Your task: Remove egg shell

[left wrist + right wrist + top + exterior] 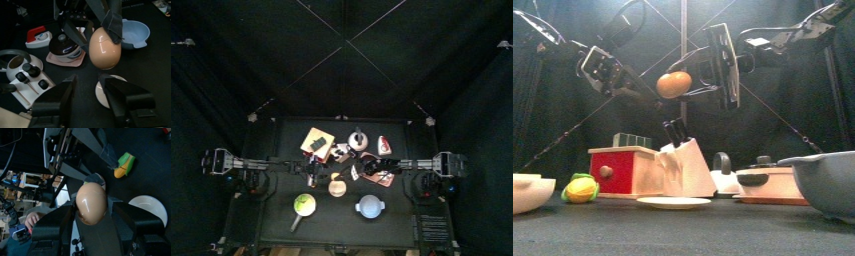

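egg (105, 48): brown, held in mid-air above the table's middle, over the small white plate (110, 93)
right gripper (91, 214): clamped on the egg, one jaw on each side
left gripper (90, 91): jaws spread wide, holding nothing, just short of the egg and not touching it
below: knife block (676, 165), red box (623, 170), grey bowl (826, 180) on the table
beyond the curtains: a person's hand (31, 221)

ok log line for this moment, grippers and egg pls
right gripper: shut on egg, held in air over small plate | left gripper: open, near egg, not gripping | shell: on, uncracked
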Robot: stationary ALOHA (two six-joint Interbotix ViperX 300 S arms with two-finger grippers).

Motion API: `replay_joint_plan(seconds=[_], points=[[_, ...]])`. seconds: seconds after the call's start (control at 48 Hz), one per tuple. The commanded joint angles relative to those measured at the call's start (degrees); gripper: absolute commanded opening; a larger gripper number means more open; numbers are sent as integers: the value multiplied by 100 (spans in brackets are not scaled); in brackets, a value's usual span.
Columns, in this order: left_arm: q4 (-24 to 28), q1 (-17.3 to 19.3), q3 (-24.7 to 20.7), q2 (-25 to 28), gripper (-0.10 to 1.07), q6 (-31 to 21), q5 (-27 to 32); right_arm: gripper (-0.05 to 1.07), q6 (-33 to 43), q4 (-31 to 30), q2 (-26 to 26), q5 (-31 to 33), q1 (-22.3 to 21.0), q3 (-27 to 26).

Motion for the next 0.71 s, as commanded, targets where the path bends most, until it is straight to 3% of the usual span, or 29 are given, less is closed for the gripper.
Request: replay_joint_plan(seconds=[0.0,0.271,0.688], points=[[18,-35,-132,-53,97,-9,-97,61,-18,35,-220,-35,-9,-70],[9,-62,-167,0,100,0,-501,61,-26,35,-167,-35,-9,-79],[9,-264,-264,44,100,9,-536,61,-18,35,-123,-35,-44,-105]])
